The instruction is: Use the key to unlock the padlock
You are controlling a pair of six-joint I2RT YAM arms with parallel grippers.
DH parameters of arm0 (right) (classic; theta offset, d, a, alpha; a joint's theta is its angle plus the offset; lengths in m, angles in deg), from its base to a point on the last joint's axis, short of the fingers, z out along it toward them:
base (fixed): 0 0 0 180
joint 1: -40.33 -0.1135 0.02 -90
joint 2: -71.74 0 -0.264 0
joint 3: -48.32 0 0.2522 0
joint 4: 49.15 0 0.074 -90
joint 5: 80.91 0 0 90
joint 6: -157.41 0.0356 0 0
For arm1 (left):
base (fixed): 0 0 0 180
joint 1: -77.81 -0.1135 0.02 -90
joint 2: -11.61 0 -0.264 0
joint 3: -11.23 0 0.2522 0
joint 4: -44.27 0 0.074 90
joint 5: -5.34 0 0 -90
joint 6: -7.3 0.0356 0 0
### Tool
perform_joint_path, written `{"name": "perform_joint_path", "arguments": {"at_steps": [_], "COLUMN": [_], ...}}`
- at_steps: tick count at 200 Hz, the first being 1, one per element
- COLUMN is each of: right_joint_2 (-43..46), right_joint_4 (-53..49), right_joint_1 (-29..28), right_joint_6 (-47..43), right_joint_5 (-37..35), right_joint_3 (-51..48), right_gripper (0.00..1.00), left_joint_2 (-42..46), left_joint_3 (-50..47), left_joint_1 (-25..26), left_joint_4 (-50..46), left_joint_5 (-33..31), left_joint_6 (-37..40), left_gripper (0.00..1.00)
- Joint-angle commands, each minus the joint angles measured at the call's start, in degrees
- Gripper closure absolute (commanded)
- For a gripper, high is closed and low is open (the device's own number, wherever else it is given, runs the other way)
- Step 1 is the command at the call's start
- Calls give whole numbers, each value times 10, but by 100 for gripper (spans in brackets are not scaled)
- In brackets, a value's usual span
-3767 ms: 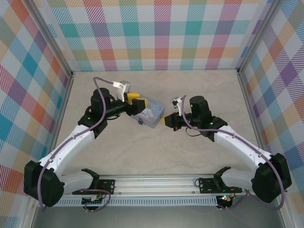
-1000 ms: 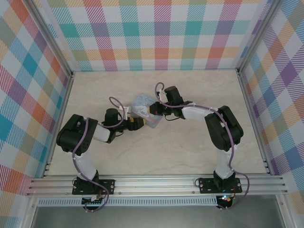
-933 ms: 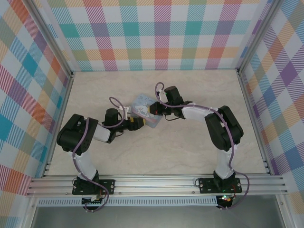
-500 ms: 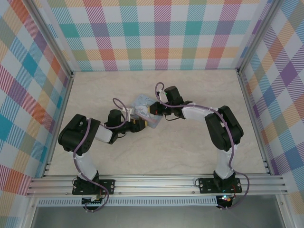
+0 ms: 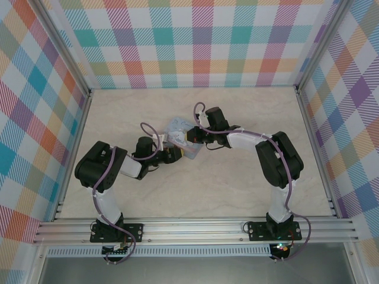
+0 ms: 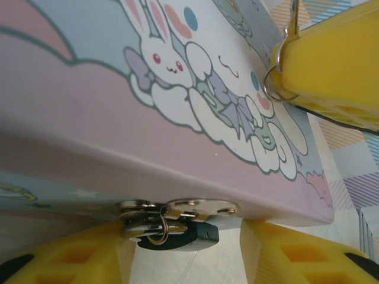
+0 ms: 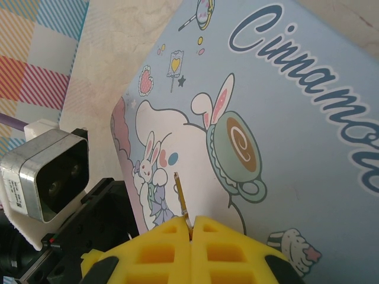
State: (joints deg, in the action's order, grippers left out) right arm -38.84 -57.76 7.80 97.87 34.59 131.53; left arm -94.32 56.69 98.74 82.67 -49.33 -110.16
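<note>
The padlock (image 6: 180, 235), small with a dark blue body, hangs from the metal hasp (image 6: 189, 210) on the front edge of the cartoon-printed tin box (image 6: 106, 100). My left gripper (image 6: 186, 254) is open and straddles the padlock. Its left finger (image 6: 77, 257) is against the hasp side and its right finger (image 6: 296, 254) stands clear. My right gripper (image 7: 192, 228) is shut on the key (image 7: 182, 195), whose thin blade points out over the tin lid (image 7: 296, 118). From above, both grippers meet at the tin (image 5: 179, 133), the left gripper (image 5: 172, 155) at its near edge and the right gripper (image 5: 192, 135) over its right side.
The tin sits near the middle of a pale marble-look table (image 5: 237, 189), with plaid walls (image 5: 201, 41) on three sides. The left wrist camera block (image 7: 50, 177) is close to the tin's corner. A key ring (image 6: 277, 83) hangs at the right gripper's yellow finger (image 6: 331, 65).
My left gripper has crept toward the tin and its jaws have narrowed around the padlock. The right arm and the key have moved down and across.
</note>
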Motion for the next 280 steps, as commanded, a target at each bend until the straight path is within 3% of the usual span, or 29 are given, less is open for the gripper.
{"name": "perform_joint_path", "arguments": {"at_steps": [1, 85, 186, 232, 280], "right_joint_2": [-11, -11, 1, 18, 10], "right_joint_4": [-28, -24, -14, 5, 16], "right_joint_1": [-2, -2, -2, 2, 3], "right_joint_6": [-5, -1, -4, -11, -1], "right_joint_5": [-4, -2, -1, 5, 13], "right_joint_3": [-6, -6, -14, -19, -21], "right_gripper": [96, 96, 96, 96, 96], "left_joint_2": [-3, -3, 15, 39, 41], "left_joint_3": [9, 4, -6, -10, -7], "left_joint_1": [15, 34, 39, 38, 39], "left_joint_4": [32, 66, 73, 62, 65], "left_joint_5": [-24, -90, -115, -112, -111], "left_joint_6": [-31, -123, -131, -134, -140], "left_gripper": [50, 55, 71, 73, 84]}}
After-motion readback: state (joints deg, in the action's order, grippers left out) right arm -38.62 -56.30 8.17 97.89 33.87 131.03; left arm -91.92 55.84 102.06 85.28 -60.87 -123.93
